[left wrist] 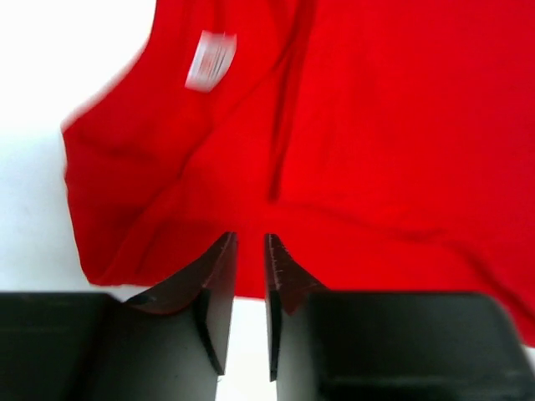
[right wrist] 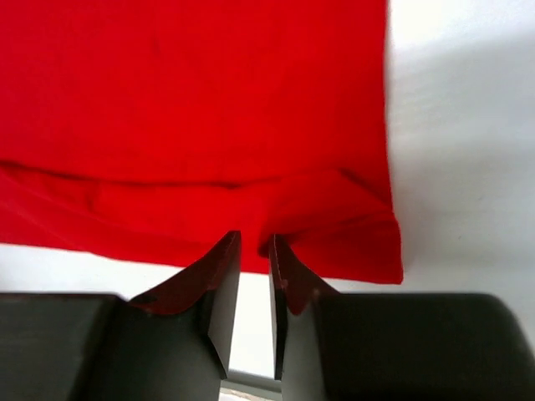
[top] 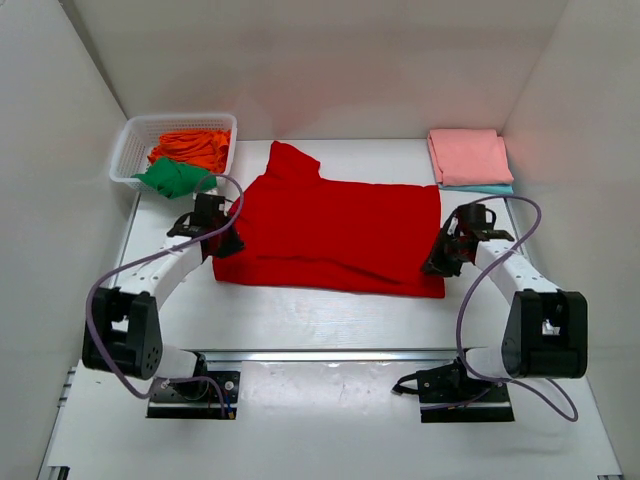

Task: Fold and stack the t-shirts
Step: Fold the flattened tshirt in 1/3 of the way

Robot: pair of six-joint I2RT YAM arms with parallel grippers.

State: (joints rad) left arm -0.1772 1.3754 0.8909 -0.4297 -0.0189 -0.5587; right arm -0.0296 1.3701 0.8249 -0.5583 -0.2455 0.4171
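A bright red t-shirt [top: 330, 230] lies partly folded on the white table, with one sleeve pointing to the back left. My left gripper [top: 222, 240] sits at its left edge. In the left wrist view its jaws [left wrist: 251, 238] stand slightly apart over the red shirt [left wrist: 351, 125], and nothing is between them. My right gripper [top: 440, 262] is at the shirt's front right corner. Its jaws [right wrist: 255, 238] are also slightly apart at the hem of the red cloth [right wrist: 209, 100]. A folded salmon pink t-shirt [top: 468, 155] rests on a light blue one [top: 490, 188] at the back right.
A white lattice basket [top: 130, 150] at the back left holds an orange t-shirt [top: 195, 145] and a green t-shirt [top: 172, 178] that spills over its front rim. White walls close in the table on three sides. A white label [left wrist: 211, 60] shows on the red shirt.
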